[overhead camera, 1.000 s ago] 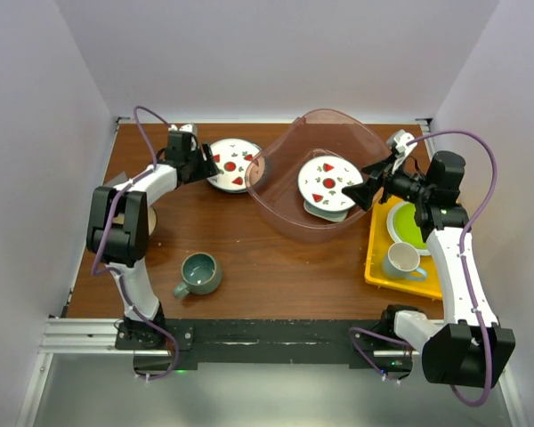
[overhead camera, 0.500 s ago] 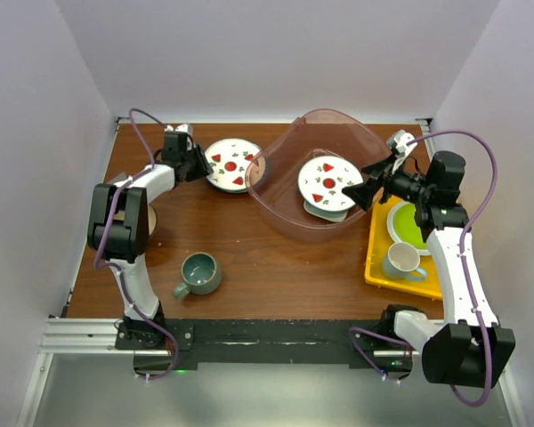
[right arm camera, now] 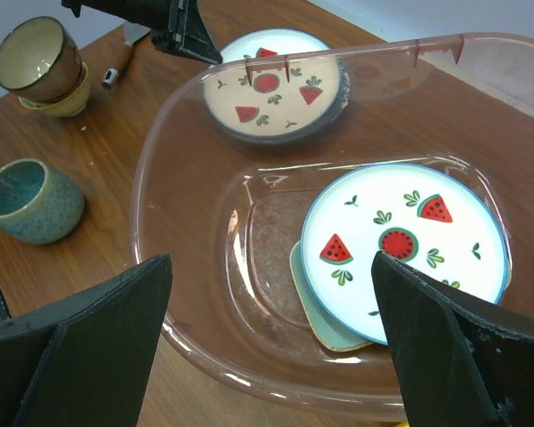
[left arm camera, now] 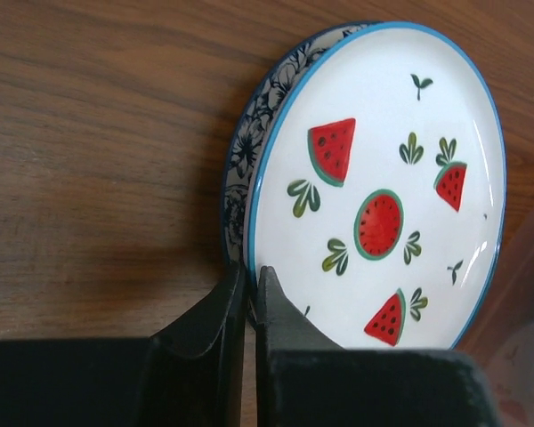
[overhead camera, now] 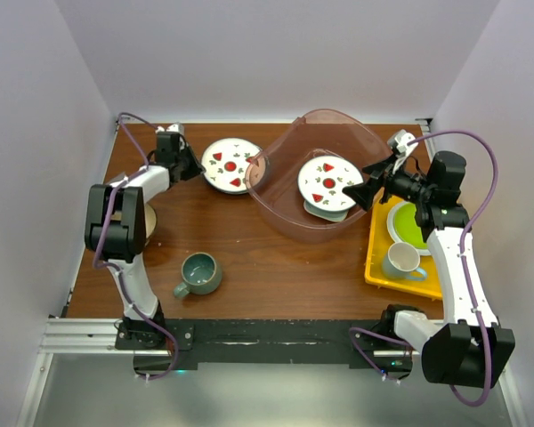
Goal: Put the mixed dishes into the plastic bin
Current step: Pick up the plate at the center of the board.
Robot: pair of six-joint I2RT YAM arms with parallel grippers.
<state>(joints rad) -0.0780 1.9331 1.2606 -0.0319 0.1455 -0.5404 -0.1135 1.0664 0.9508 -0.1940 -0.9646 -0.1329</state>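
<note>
A white plate with watermelon motifs (left arm camera: 383, 160) (overhead camera: 232, 165) lies on a blue-patterned plate (left arm camera: 247, 147) at the back left of the table. My left gripper (left arm camera: 251, 277) (overhead camera: 193, 166) is shut on the near rim of the watermelon plate. The plastic bin (overhead camera: 283, 212) (right arm camera: 191, 267) stands right of it and holds a second watermelon plate (right arm camera: 405, 236) (overhead camera: 327, 182) on a mint dish (right arm camera: 319, 311). My right gripper (right arm camera: 269, 267) (overhead camera: 362, 191) hovers open over the bin's right side, holding nothing. A grey-teal mug (overhead camera: 198, 273) (right arm camera: 27, 200) stands in front. Stacked bowls (right arm camera: 40, 67) sit left.
A yellow tray (overhead camera: 376, 267) at the right edge carries a lime-green plate (overhead camera: 408, 224) and a white mug (overhead camera: 402, 260). White walls enclose the table on three sides. The left arm's elbow hangs over the stacked bowls in the top view.
The left gripper's jaws have closed onto the plate's rim, and its wrist has shifted slightly left. The right arm and the bin's contents have not moved.
</note>
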